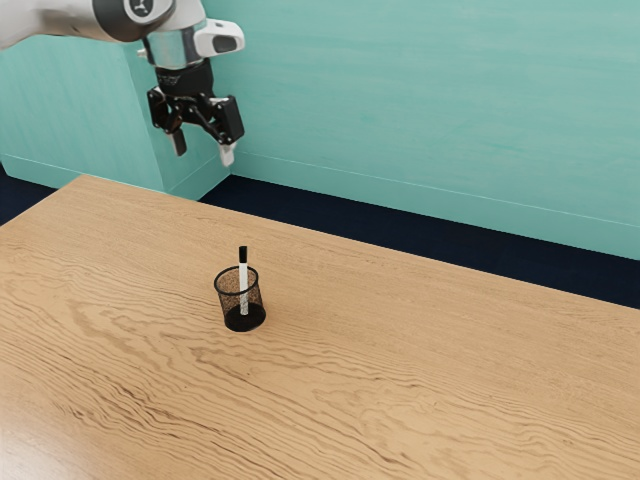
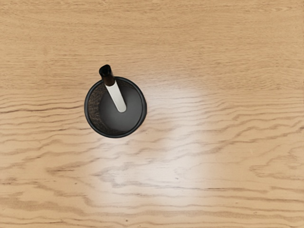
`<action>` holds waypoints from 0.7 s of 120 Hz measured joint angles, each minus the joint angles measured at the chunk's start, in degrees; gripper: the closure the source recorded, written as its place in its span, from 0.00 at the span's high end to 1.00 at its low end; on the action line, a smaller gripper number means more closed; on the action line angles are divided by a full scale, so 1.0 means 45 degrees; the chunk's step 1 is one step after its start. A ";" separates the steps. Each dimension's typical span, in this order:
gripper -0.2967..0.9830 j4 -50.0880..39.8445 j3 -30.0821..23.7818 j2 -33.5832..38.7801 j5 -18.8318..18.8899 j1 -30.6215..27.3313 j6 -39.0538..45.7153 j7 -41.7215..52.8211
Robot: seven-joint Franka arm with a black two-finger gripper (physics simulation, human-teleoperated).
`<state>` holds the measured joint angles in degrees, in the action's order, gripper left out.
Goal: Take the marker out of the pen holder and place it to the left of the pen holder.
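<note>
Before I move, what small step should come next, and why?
I'd probably ease the open gripper toward the marker, above its black end: the fingers are empty and well above the table, and that end pokes above the pen holder's rim.

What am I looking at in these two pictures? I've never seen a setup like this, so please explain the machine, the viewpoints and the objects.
These are computer-simulated scenes. The machine is one robot arm, ending in a two-fingered claw. The exterior view is taken from beside the arm, which enters at that view's upper left. The wrist view comes from a camera on the arm's hand, looking down at the wooden table. On it stands a black mesh pen holder with one marker inside, white with a black upper end that sticks out above the rim. The claw is open and holds nothing.
</note>
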<state>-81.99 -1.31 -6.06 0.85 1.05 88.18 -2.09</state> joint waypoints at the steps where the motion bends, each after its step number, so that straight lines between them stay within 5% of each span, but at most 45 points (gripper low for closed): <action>1: 0.77 0.0002 -0.0003 -0.0001 -0.0002 0.0003 0.0000 -0.0004; 45: 0.77 0.0082 0.0003 -0.0168 -0.0050 0.0025 -0.0030 -0.0145; 84: 0.77 -0.1219 -0.0111 -0.2039 -0.0063 0.0025 0.1257 -0.0255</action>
<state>-87.47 -1.82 -15.24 0.57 1.16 93.84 -3.24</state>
